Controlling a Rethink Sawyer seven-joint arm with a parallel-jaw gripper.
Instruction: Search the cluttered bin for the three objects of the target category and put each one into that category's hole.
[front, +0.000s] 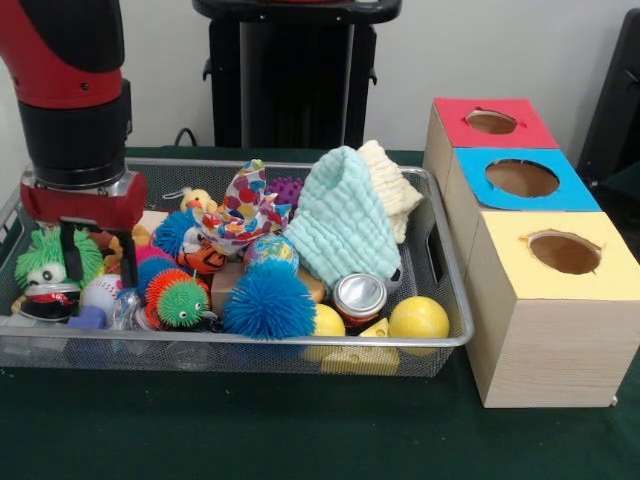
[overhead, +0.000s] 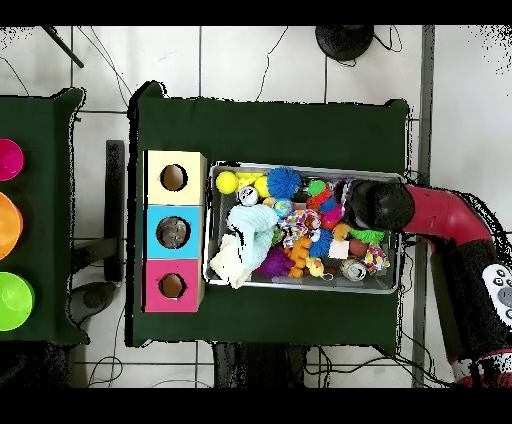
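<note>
My bench (front: 300, 440), covered in dark green cloth, carries a wire-mesh bin (front: 440, 255) and, just beside its one end, a row of three wooden boxes, each with a round hole in its coloured top: the yellow box (front: 550, 310), the blue box (front: 520, 180) and the red box (front: 490, 122). In the overhead view the same row runs yellow (overhead: 174, 178), blue (overhead: 174, 232), red (overhead: 172, 285) along the bin's side.

My arm (front: 70, 90), red and black, comes down over the bin's end farthest from the boxes. My claw (front: 95, 255) hangs there with its two dark fingers (front: 66, 250) apart, their tips low among the toys and clamped on nothing that I can make out.

Inside the bin, a pale mint cloth (front: 345, 225) lies heaped against a cream cloth (front: 392, 185) at the end near the boxes. A cloth with coloured dots (front: 240, 210) lies at the middle. In front of it sits a blue spiky ball (front: 268, 300), and beside that an orange and green spiky ball (front: 178, 298). A green-haired toy figure (front: 48, 272) lies just beside my claw. A small metal can (front: 359, 298) stands upright between two yellow balls, one (front: 419, 318) toward the boxes and one (front: 327, 320) toward the blue spiky ball. A white ball (front: 101, 293) rests below my claw.

All three holes look clear from the front; which toys belong to the target category I cannot tell.
</note>
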